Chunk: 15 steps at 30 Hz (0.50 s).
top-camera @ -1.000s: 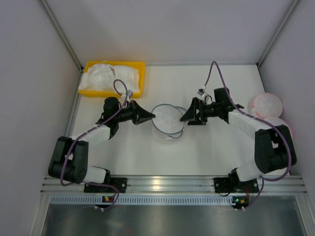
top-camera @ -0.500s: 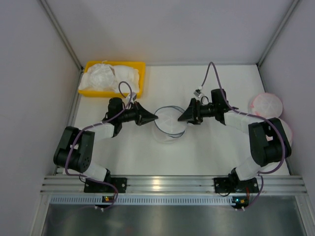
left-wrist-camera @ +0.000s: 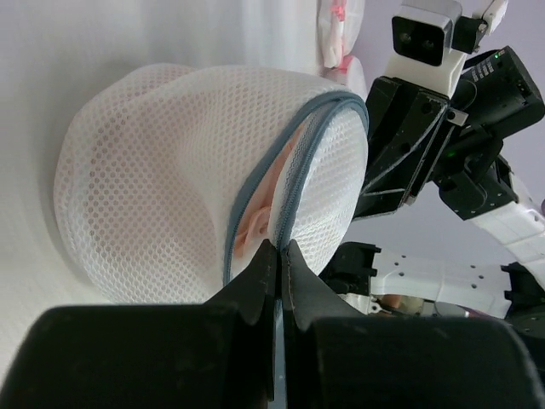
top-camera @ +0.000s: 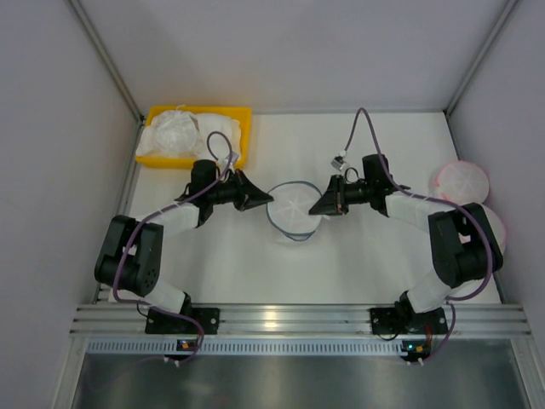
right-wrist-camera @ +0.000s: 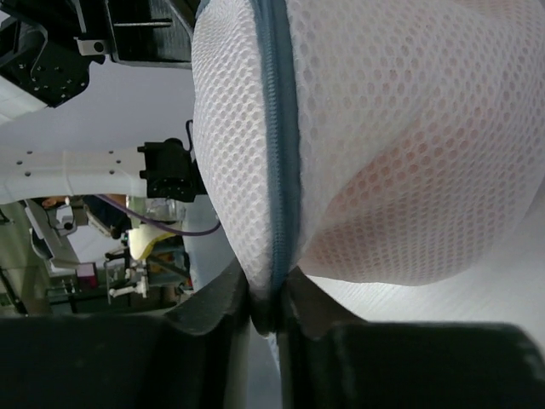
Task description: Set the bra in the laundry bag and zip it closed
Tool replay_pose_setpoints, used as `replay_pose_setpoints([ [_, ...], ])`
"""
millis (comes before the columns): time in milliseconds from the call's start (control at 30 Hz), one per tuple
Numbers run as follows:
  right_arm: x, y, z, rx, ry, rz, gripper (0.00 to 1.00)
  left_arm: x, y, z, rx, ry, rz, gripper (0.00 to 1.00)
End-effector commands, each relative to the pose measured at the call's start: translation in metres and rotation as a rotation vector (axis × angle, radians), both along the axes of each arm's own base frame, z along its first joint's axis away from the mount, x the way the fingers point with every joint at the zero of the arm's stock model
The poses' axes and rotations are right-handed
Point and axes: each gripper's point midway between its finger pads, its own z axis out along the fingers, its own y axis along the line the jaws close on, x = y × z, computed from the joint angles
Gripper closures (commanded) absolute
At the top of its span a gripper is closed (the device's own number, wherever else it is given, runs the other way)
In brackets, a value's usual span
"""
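Note:
The laundry bag [top-camera: 294, 213], white mesh with a grey zipper rim, is held between both grippers at the table's middle. My left gripper [top-camera: 269, 204] is shut on the rim's left side; in the left wrist view its tips [left-wrist-camera: 279, 249] pinch the zipper tape. There the zipper [left-wrist-camera: 294, 175] gapes partway, and the pale pink bra [left-wrist-camera: 255, 223] shows inside. My right gripper [top-camera: 312, 210] is shut on the opposite side of the rim, its tips [right-wrist-camera: 271, 298] clamped on the grey zipper [right-wrist-camera: 279, 128]. Pink of the bra [right-wrist-camera: 400, 196] shows through the mesh.
A yellow bin [top-camera: 243, 115] at the back left holds white lumpy garments [top-camera: 183, 132]. Round mesh pouches with pink rims [top-camera: 460, 181] lie at the right edge by the right arm's elbow. Grey walls close in on both sides and the back.
My right gripper has gone from open to shut on the bag's rim. The left gripper and bag have shifted slightly toward the back, the left staying shut.

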Motion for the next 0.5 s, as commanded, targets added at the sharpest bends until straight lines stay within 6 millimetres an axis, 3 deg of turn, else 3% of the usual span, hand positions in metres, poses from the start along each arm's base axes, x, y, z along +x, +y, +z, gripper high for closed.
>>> replay_pose_setpoints([
  [0,-0.005,0.012,0.012,0.043,-0.043,0.088,0.89,0.022,0.003,0.016,0.059,-0.129,0.03,1.0],
  [33,-0.006,0.014,0.009,0.041,-0.027,0.098,0.96,0.025,0.003,0.023,0.063,-0.158,0.027,0.99],
  [67,-0.006,0.016,0.009,0.04,-0.024,0.101,1.0,0.026,0.004,0.026,0.075,-0.174,0.026,0.83],
  [100,-0.003,0.017,0.011,0.045,-0.028,0.104,1.0,0.025,0.007,0.023,0.122,-0.199,0.011,0.75],
  [133,-0.002,0.019,0.012,0.052,-0.022,0.108,1.0,0.027,0.009,0.043,0.134,-0.283,0.007,0.67],
  [200,0.003,0.023,0.017,0.063,-0.021,0.107,1.0,0.029,0.016,0.057,0.235,-0.452,-0.021,0.47],
  [233,0.005,0.026,0.018,0.072,-0.008,0.101,1.0,0.026,0.02,0.077,0.275,-0.525,-0.039,0.42],
  [267,0.006,0.027,0.019,0.075,0.004,0.098,1.0,0.025,0.025,0.081,0.333,-0.573,-0.06,0.39],
  [300,0.008,0.029,0.02,0.078,0.011,0.094,1.0,0.025,0.026,0.086,0.429,-0.727,-0.128,0.36],
  [333,0.007,0.033,0.018,0.079,0.048,0.094,1.0,0.024,0.026,0.107,0.477,-0.824,-0.155,0.36],
  [367,0.008,0.037,0.02,0.09,0.041,0.099,1.0,0.012,0.028,0.1,0.533,-0.832,-0.226,0.36],
  [400,0.008,0.039,0.02,0.093,0.051,0.099,1.0,0.01,0.032,0.099,0.631,-0.976,-0.322,0.36],
  [433,0.005,0.044,0.02,0.097,0.08,0.103,1.0,-0.002,0.021,0.113,0.655,-1.079,-0.401,0.36],
  [467,0.006,0.047,0.022,0.106,0.072,0.104,1.0,-0.014,0.024,0.103,0.732,-1.153,-0.528,0.36],
])
